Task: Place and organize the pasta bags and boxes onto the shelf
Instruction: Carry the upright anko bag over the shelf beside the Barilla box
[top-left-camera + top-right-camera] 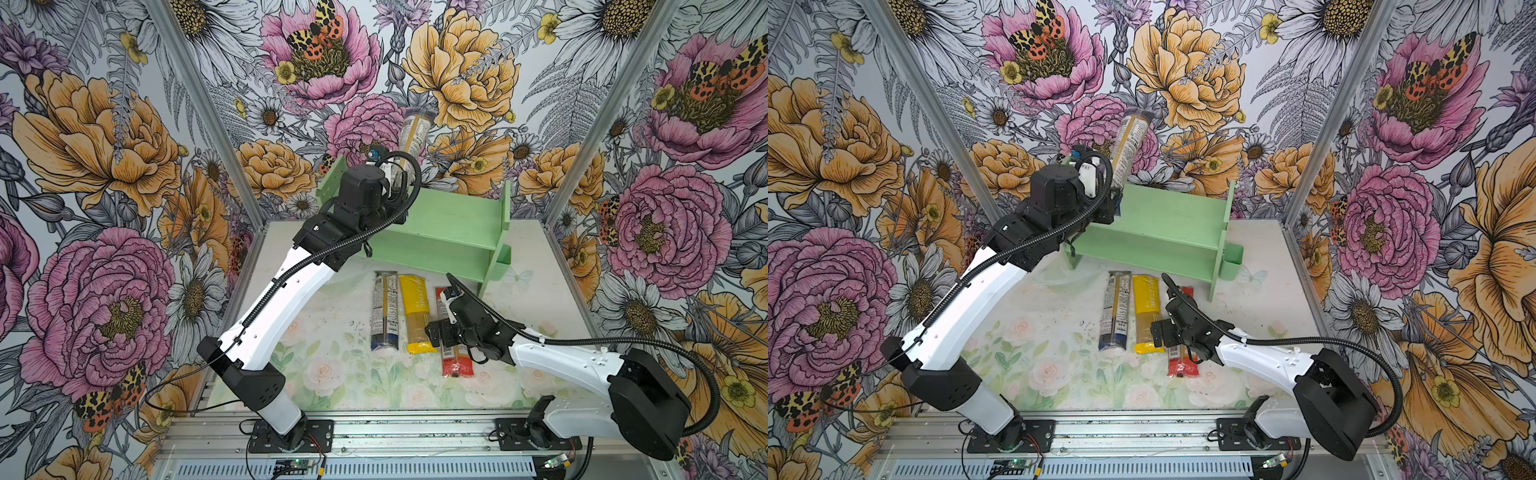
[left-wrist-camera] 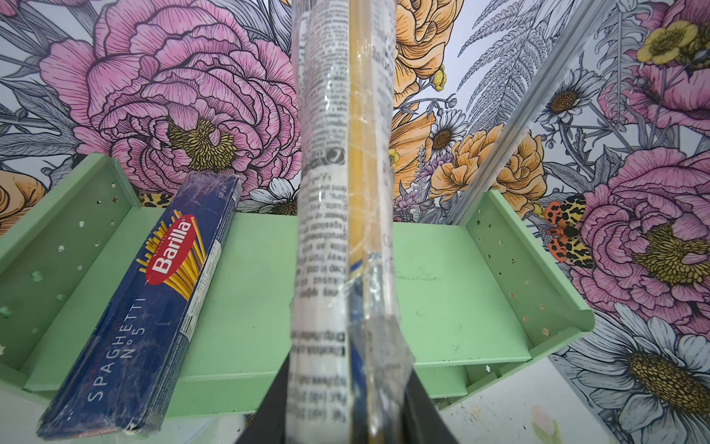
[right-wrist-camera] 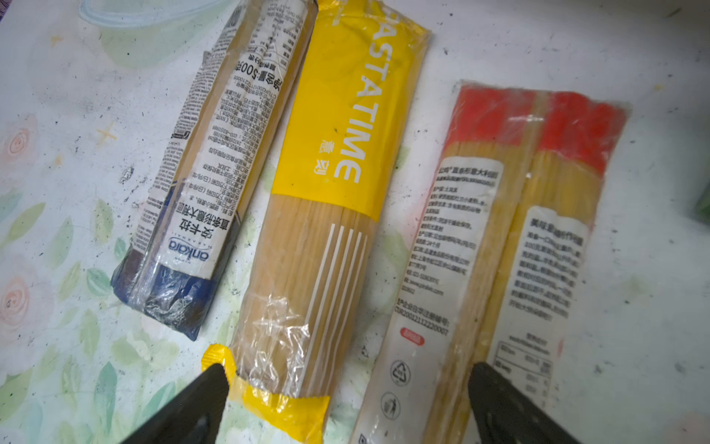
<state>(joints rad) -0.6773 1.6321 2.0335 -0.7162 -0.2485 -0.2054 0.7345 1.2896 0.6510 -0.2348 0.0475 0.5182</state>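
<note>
Floral walls [image 1: 104,166], floral desk [image 1: 316,332]. Left pincer [image 2: 345,419] clamped on navy bag [image 2: 342,173], near-upright over far shelf [image 1: 453,216]. Box [image 2: 153,307] on top tier, left. Right pincer [image 3: 349,403] apart above yellow bag [image 3: 330,153], red bag [image 3: 518,230]; second navy bag [image 3: 199,173] left of them, on desk.

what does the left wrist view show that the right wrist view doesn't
Only left wrist: the left gripper shut on a clear bag, with the green shelf behind it, where the Barilla box lies. Only right wrist: the open right gripper over a navy-ended bag, yellow bag and red-ended bag lying side by side. Both: a patch of the floral table; no pack appears in both.
</note>
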